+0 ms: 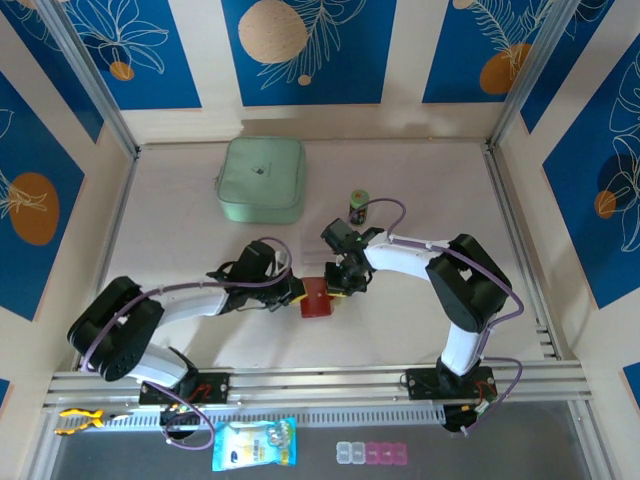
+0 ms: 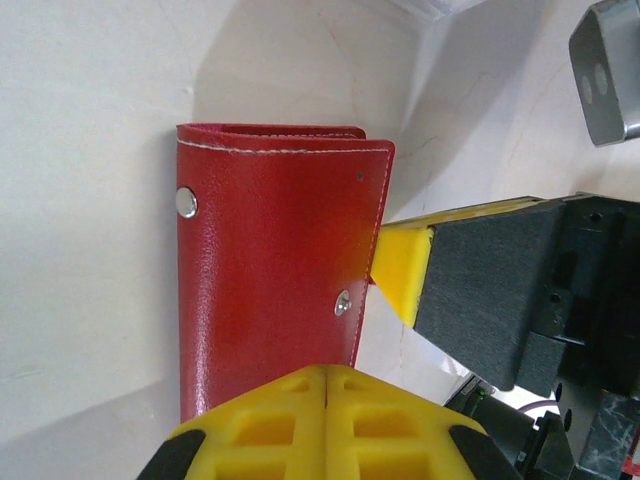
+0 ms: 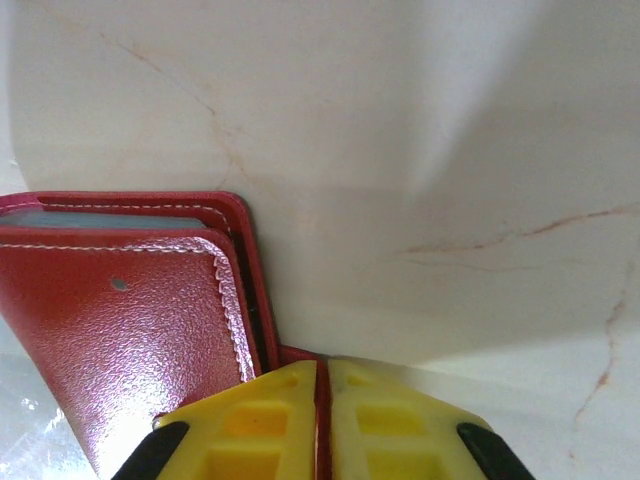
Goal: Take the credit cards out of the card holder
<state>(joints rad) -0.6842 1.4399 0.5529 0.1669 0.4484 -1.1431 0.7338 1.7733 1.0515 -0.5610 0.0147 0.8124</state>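
At card holder (image 3: pixel 130 330) edge, right claw (image 3: pixel 322 372)

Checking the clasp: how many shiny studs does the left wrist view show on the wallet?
2: a stud near the wallet's left edge, another near its right edge. Others may be hidden.

Red card holder (image 2: pixel 280 270): grained, leather-like, slightly glossy, with pale stitching and shiny metal snaps (image 2: pixel 186 203). Yellow fingers (image 2: pixel 300 385) look like matt moulded plastic. The counter (image 3: pixel 450 150) is smooth, pale, faintly veined like marble.
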